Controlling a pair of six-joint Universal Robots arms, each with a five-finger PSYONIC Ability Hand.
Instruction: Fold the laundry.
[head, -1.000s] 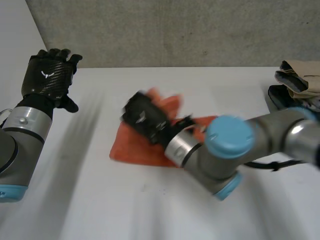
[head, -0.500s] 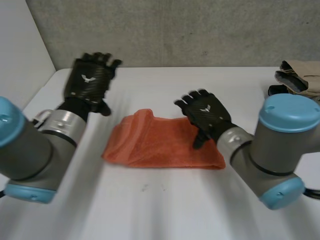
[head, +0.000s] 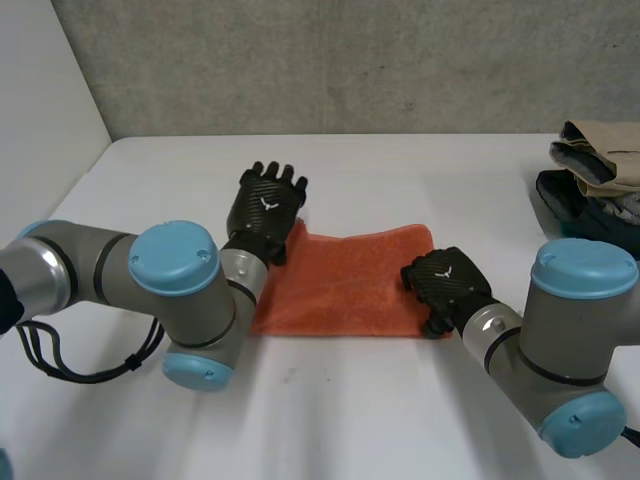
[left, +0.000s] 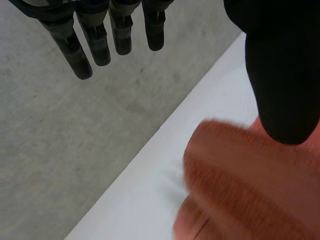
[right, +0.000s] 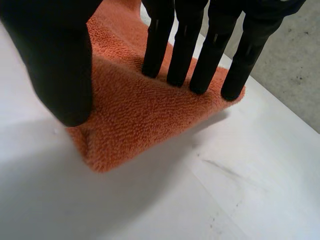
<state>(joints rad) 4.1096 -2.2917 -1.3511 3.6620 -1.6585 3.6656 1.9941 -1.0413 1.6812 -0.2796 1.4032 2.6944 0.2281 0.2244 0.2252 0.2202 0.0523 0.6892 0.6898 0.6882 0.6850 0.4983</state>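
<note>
Arriving at the orange towel (head: 345, 280), table (head: 330, 420) left-edge side — left hand (head: 265, 208), fingers straight, empty; right hand (head: 447, 285), shifted to its front-right corner, pinching cloth — next fold likely.

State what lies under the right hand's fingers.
The orange towel: the right hand pinches its end between fingers and thumb. What lies beneath that part of the towel is covered.

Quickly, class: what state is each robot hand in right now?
Left hand: open, fingers straight, at the orange towel's far end.
Right hand: closed, pinching the orange towel's near corner.
</note>
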